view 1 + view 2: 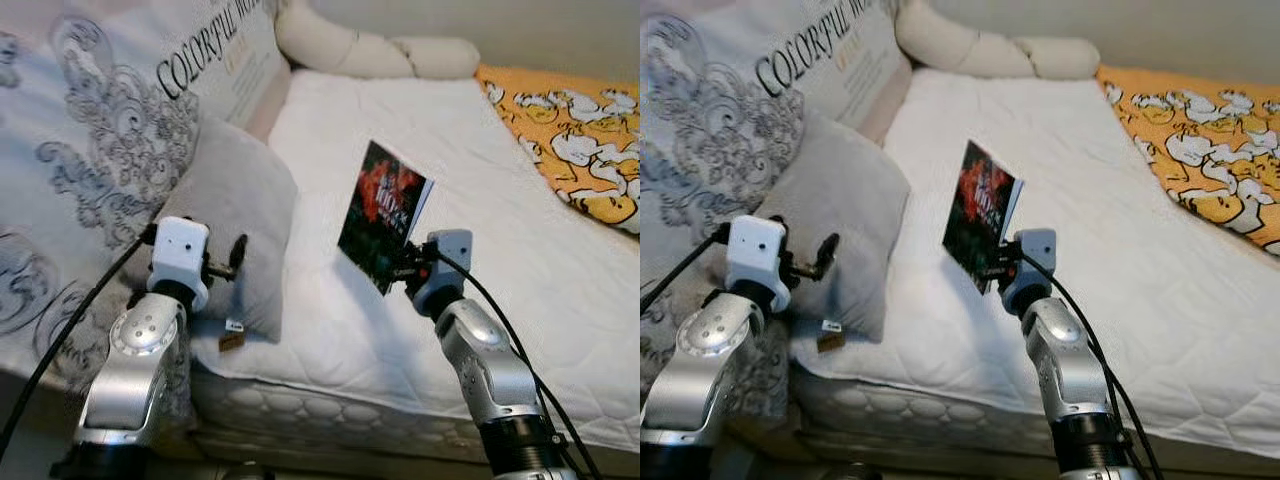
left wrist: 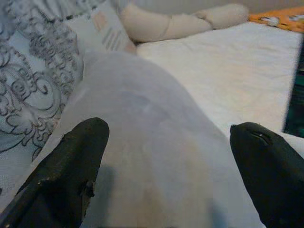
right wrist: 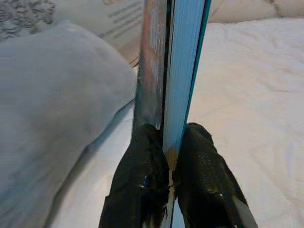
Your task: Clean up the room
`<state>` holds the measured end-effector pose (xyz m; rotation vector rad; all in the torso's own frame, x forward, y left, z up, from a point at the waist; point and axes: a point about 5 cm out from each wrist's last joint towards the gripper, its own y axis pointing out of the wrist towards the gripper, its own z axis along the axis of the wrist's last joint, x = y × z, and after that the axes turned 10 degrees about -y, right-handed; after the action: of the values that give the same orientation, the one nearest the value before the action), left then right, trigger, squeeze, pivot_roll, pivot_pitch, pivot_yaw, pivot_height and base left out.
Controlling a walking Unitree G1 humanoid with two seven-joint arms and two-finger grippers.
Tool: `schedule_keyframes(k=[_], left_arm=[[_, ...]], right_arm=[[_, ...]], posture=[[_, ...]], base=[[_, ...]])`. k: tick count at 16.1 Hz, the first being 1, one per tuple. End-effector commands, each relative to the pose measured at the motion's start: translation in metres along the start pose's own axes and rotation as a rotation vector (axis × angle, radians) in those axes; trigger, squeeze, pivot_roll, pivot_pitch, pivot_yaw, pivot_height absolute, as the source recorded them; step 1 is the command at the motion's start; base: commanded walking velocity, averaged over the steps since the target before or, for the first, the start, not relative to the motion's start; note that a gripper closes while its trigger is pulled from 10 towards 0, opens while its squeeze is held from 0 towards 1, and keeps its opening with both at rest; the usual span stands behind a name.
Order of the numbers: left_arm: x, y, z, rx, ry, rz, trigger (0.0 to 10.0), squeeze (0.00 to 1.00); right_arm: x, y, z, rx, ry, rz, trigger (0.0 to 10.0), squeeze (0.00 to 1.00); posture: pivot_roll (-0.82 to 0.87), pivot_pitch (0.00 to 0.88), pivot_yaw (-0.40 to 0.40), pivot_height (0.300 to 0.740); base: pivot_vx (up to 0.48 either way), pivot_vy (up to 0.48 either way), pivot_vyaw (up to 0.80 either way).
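Dark-covered book (image 1: 383,215) held upright above the white bed (image 1: 520,260) by my right gripper (image 1: 408,268).

I see its jaws clamped on the book's side edge near the bottom corner, long axis near vertical, top leaning away toward the headboard pillows, cover facing left. My left gripper (image 2: 171,166) hovers with jaws spread wide over the grey pillow (image 1: 235,215).

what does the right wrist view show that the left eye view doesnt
Right wrist view alone: the book's blue page edge pinched between the right gripper's black fingers. Left eye view alone: the book's dark red cover, the left gripper by the grey pillow, and the orange blanket. Both: the book, the grey pillow, and the white mattress.
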<state>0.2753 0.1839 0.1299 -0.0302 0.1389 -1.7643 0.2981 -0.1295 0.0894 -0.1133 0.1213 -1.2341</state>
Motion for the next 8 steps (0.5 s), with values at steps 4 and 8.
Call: schedule_keyframes(k=[4, 8], left_arm=[[0.011, -0.006, -0.003, -0.085, 0.06, -0.198, 10.0, 0.0], [0.0, -0.018, -0.008, -0.202, 0.144, -0.334, 10.0, 0.0]], right_arm=[[0.003, 0.026, 0.015, -0.028, 0.173, 0.098, 10.0, 0.0], [0.002, 0.052, 0.011, -0.208, 0.093, 0.303, 10.0, 0.0]], posture=[[0.04, 0.0, -0.016, 0.74], [0.06, 0.0, -0.012, 0.74]], base=[[0.0, 0.0, 0.0], [0.0, 0.0, 0.0]])
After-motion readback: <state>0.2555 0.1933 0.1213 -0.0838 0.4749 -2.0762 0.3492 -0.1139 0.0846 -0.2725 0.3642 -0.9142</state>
